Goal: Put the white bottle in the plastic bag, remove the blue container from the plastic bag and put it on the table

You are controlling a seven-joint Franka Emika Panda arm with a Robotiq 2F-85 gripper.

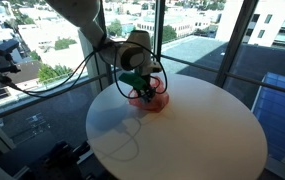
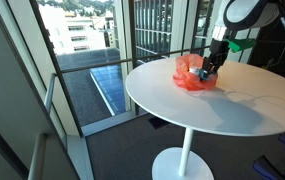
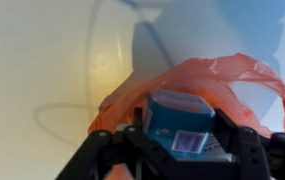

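Your black two-fingered gripper [image 3: 187, 150] reaches down into the wrinkly red-pink translucent plastic bag [image 3: 227, 75]. The bag lies on the round white table [image 1: 207, 135], near the edge that faces the windows. In the wrist view the small blue-teal boxy container [image 3: 182, 118] sits inside the bag's open mouth, right between your fingers. They are clamped on it.
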